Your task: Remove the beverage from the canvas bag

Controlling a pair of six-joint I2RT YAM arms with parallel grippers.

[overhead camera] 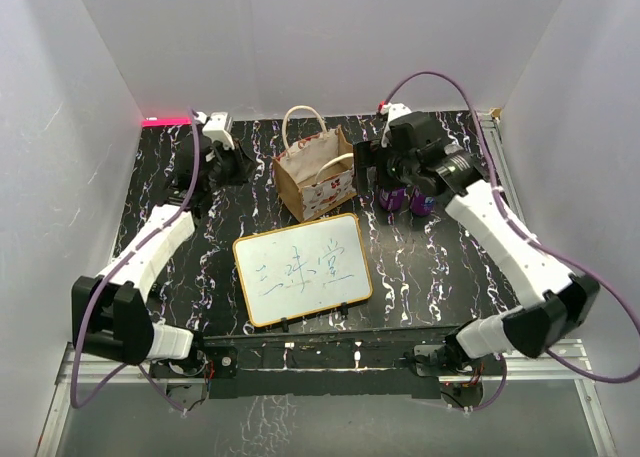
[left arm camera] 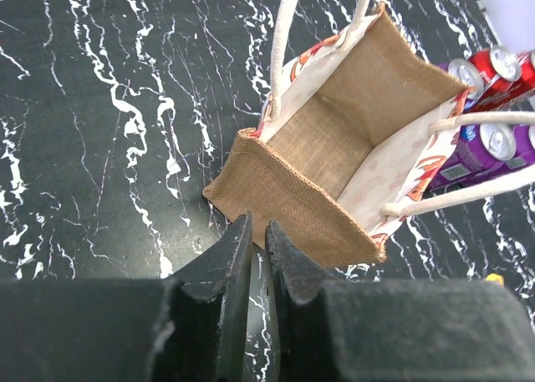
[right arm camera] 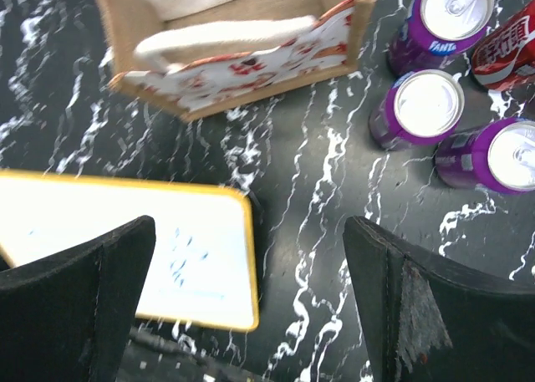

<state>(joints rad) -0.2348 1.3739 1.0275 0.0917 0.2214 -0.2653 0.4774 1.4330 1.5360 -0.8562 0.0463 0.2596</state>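
The canvas bag (overhead camera: 315, 177) stands upright at the back middle of the table, its mouth open. In the left wrist view its inside (left arm camera: 334, 140) shows only tan lining, with no can in it. Several beverage cans stand on the table right of the bag: purple ones (right arm camera: 422, 106) and two red ones (right arm camera: 510, 48). They also show in the top view (overhead camera: 410, 201). My left gripper (left arm camera: 257, 227) is shut and empty, just off the bag's near left corner. My right gripper (right arm camera: 249, 225) is wide open and empty, above the table between bag, cans and whiteboard.
A wood-framed whiteboard (overhead camera: 302, 267) with blue writing lies in front of the bag; its corner shows in the right wrist view (right arm camera: 109, 248). White walls close in the table on three sides. The bag's cream handles (left arm camera: 468, 190) arch over its mouth.
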